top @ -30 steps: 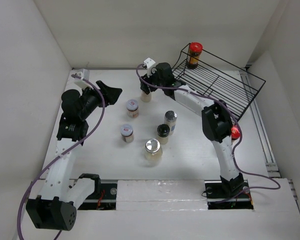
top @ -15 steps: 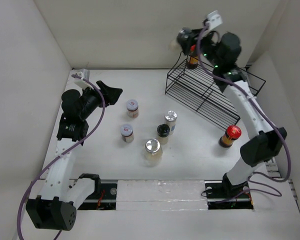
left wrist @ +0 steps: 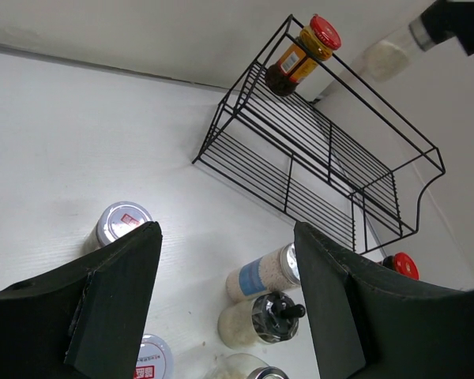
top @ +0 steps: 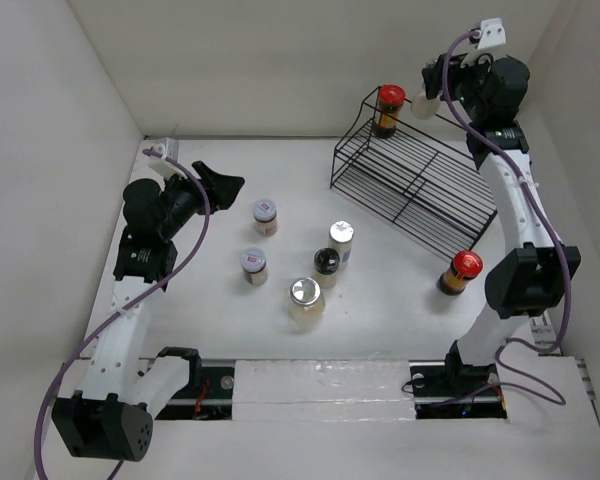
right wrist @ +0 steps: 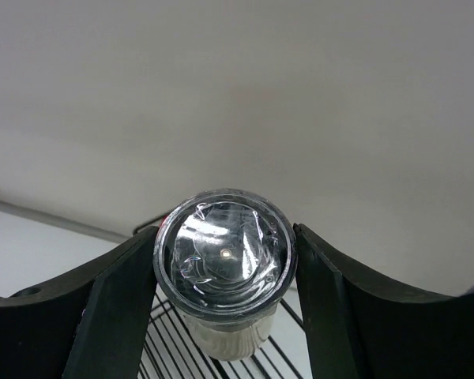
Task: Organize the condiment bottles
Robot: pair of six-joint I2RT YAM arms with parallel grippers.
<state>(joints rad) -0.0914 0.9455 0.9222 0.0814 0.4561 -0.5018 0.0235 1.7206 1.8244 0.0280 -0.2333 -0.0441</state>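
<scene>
My right gripper [top: 432, 98] is shut on a clear jar of pale powder [right wrist: 225, 264] and holds it in the air above the back of the black wire rack [top: 420, 185], just right of a red-capped bottle [top: 387, 108] standing on the rack. The held jar also shows in the left wrist view [left wrist: 385, 58]. Several jars stand on the table: two with red-marked silver lids [top: 265, 216] [top: 253, 266], a blue-labelled one [top: 341, 241], a black-capped one [top: 326, 265] and a wider silver-lidded one [top: 306, 302]. My left gripper [top: 223, 183] is open and empty, raised left of them.
Another red-capped bottle [top: 461, 271] stands on the table at the rack's near right corner. White walls close in the table at the back and on both sides. The right arm reaches up over the rack's right side.
My right gripper lifted the jar from the table left of the rack and carried it up and right, to above the rack's back beside the red-capped bottle. The left arm has not moved.
</scene>
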